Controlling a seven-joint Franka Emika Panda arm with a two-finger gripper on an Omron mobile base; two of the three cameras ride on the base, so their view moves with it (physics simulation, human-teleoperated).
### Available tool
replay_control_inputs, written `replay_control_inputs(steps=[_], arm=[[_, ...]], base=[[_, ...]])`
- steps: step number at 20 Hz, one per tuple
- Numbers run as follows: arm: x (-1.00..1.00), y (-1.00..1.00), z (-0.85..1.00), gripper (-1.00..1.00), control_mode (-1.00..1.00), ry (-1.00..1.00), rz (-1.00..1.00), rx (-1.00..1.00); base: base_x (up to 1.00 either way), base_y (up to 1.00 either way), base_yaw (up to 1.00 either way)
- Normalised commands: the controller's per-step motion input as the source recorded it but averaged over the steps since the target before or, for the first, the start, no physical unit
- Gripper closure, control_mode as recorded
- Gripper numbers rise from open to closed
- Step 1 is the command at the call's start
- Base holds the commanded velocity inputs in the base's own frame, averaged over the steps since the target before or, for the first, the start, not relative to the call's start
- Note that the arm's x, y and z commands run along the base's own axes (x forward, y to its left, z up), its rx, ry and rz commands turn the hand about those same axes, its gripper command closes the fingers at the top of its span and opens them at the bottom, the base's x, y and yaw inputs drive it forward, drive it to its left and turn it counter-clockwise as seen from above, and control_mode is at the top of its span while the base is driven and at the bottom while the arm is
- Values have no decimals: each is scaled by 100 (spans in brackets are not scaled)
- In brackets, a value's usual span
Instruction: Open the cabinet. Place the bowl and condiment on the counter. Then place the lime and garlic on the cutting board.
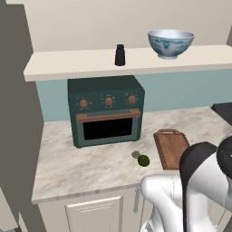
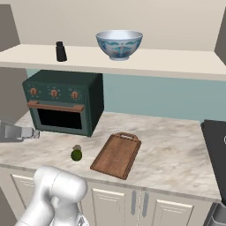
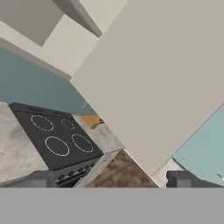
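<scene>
While one bowl [image 1: 171, 42], one condiment [image 1: 119, 55] sit shelved, one lime [image 1: 143, 160], tool [image 3: 109, 179] fingers apart.

The tabletop [image 1: 81, 167] looks like polished beige marble with pale veining and a thick, smooth edge. The cutting board [image 2: 116, 155] is brown wood with visible grain and a matt finish. The bowl [image 1: 171, 43] reads as glossy white ceramic with blue patterning outside. The condiment [image 1: 120, 55] is matt black. The lime [image 1: 143, 160] has a smooth dark green skin, and the garlic [image 1: 135, 154] is dull tan-grey.
</scene>
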Motion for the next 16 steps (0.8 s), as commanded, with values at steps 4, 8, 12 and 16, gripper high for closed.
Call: replay_control_inputs(steps=[4,8,12,16], arm=[[20,15,-7,-100,-100,1,4,38],[14,0,11,-100,-100,0,5,54],[2,1,23,-100,-100,4,2,54],[7,4,8,-100,-100,-2,6,40]], base=[[0,0,0],[0,0,0],[0,0,0],[0,0,0]])
